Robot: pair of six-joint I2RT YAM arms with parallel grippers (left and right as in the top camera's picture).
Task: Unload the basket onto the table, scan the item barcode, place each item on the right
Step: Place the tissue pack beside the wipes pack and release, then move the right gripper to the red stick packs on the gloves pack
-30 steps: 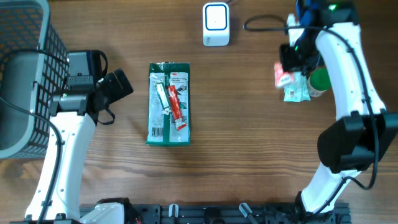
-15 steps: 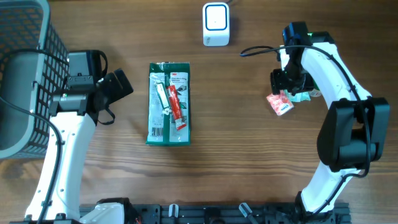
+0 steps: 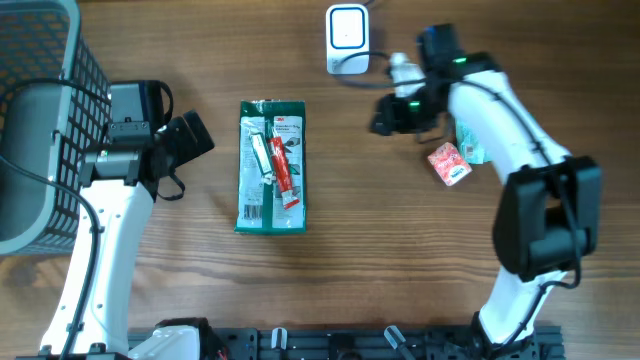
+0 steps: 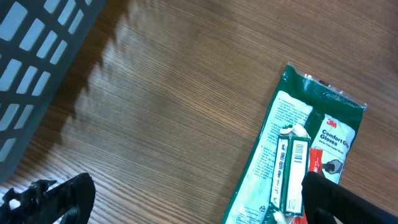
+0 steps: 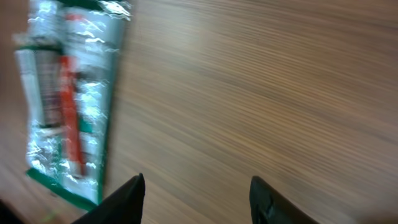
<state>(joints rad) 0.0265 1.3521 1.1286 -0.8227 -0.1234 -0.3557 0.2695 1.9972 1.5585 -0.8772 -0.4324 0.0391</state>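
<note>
Overhead view first: my left gripper (image 3: 190,135) sits with its jaws spread wide and empty, just left of the green glove packet (image 3: 271,166). That packet lies flat on the wooden table (image 3: 380,260), between my two arms. A grey basket (image 3: 40,60) stands at the far left. My right gripper (image 3: 385,115) hovers near the white scanner (image 3: 347,38), holding nothing, and a small red packet (image 3: 449,163) lies on the wood beside that arm.

From my left wrist, my fingers (image 4: 56,199) stand far apart with nothing between them. The glove packet lies ahead to the right, a barcode strip (image 4: 300,152) facing up.

My right wrist view is blurred. My fingers (image 5: 132,199) there are parted and empty above bare wood, with the glove packet at upper left.
</note>
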